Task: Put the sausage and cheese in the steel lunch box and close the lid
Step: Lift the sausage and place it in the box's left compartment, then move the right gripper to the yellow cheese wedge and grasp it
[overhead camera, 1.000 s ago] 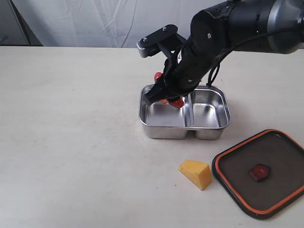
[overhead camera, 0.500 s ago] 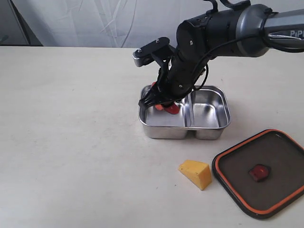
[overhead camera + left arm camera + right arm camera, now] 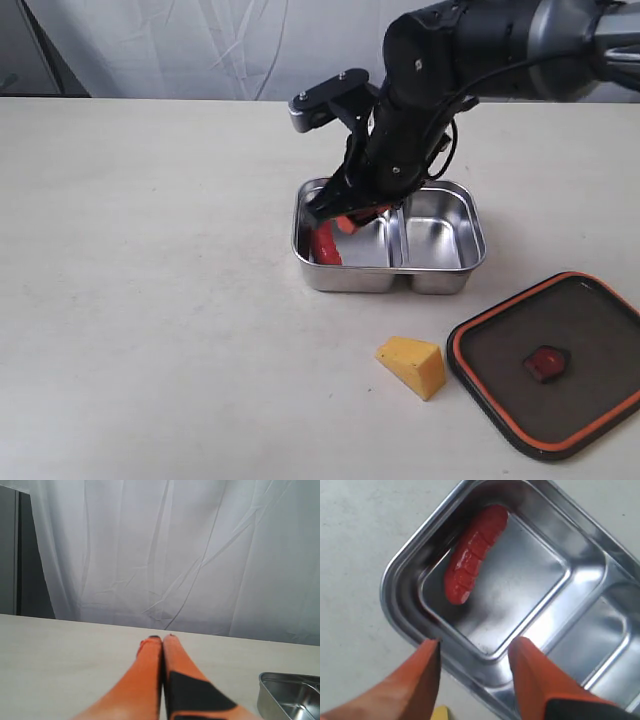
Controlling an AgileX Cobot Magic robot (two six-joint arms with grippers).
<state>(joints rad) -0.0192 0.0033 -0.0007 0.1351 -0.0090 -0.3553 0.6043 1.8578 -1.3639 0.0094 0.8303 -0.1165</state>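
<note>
Glossy red ridged sausage (image 3: 472, 555) lies in shiny steel lunch box (image 3: 430, 280) — right pincer (image 3: 476, 645) open, empty; careless lift could clip rim.

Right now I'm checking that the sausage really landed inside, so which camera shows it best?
The right wrist view: the sausage lies whole and unblocked in one compartment of the steel lunch box. The exterior view shows it small, near the arm. The left wrist view misses it.
</note>
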